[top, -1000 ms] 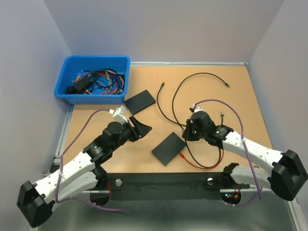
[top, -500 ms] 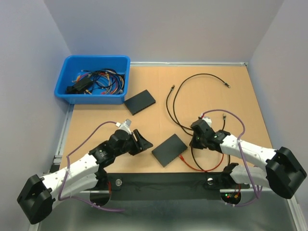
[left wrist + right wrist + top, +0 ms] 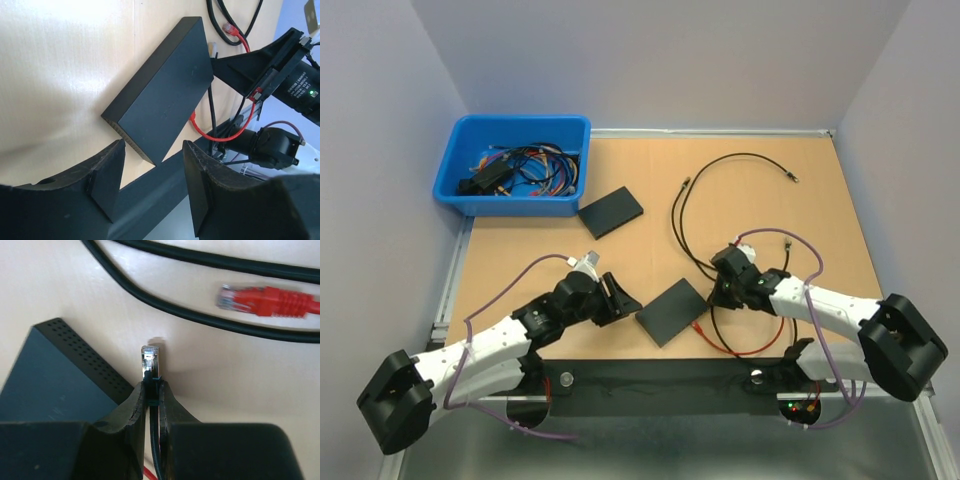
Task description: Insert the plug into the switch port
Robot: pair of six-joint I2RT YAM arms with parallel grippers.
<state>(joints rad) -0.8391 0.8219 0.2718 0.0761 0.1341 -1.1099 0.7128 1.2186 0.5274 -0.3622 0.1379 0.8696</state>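
A flat black switch (image 3: 671,310) lies on the table near the front; it also shows in the left wrist view (image 3: 160,107) and in the right wrist view (image 3: 50,375). My right gripper (image 3: 718,292) is shut on the clear plug (image 3: 151,360) of a black cable (image 3: 685,235); the plug tip sits just right of the switch's perforated side. My left gripper (image 3: 620,303) is open, its fingers (image 3: 107,182) apart just left of the switch's near corner, not touching it.
A second black switch (image 3: 610,211) lies further back. A blue bin (image 3: 512,165) of cables stands at the back left. A red cable (image 3: 730,343) with a red plug (image 3: 270,301) lies beside the switch. A black bar (image 3: 660,375) runs along the front edge.
My left gripper has moved nearer and rightward to the switch's left corner. My right gripper has come down and nearer with the plug, dragging the black cable toward the switch's right side.
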